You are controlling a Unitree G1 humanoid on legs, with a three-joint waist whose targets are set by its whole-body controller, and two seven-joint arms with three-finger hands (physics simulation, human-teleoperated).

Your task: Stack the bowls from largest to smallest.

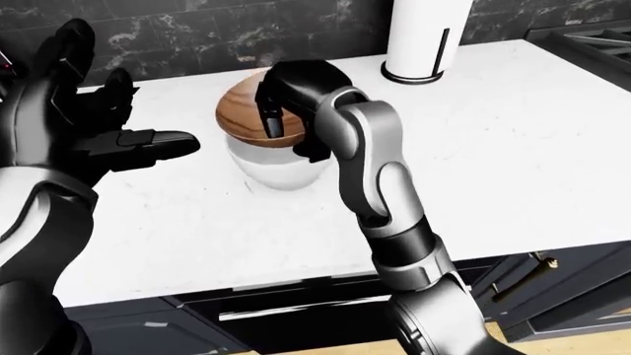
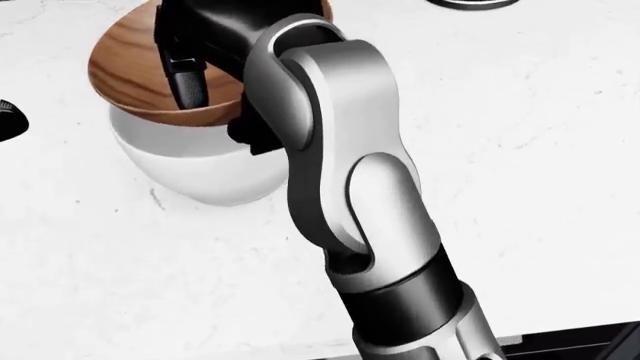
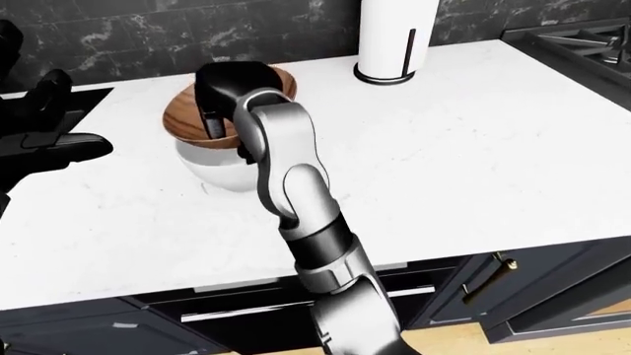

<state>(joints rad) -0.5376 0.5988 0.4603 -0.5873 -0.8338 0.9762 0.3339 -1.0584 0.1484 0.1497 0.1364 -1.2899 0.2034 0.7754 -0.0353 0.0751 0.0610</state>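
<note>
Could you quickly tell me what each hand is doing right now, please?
Left hand: open, empty, beside the bowls.
Right hand: fingers over the wooden bowl's rim, which sits in the white bowl; grip cannot be told.

a white marble counter (image 1: 513,148) carries a white paper towel roll (image 1: 426,33) on a dark base, against a dark marbled wall (image 1: 197,29); dark cabinets (image 3: 532,296) sit below.

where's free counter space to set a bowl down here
Bare white counter lies right of the right arm, below the paper towel roll, and along the near edge. It is crowded around the wooden bowl nested in the white bowl.
</note>
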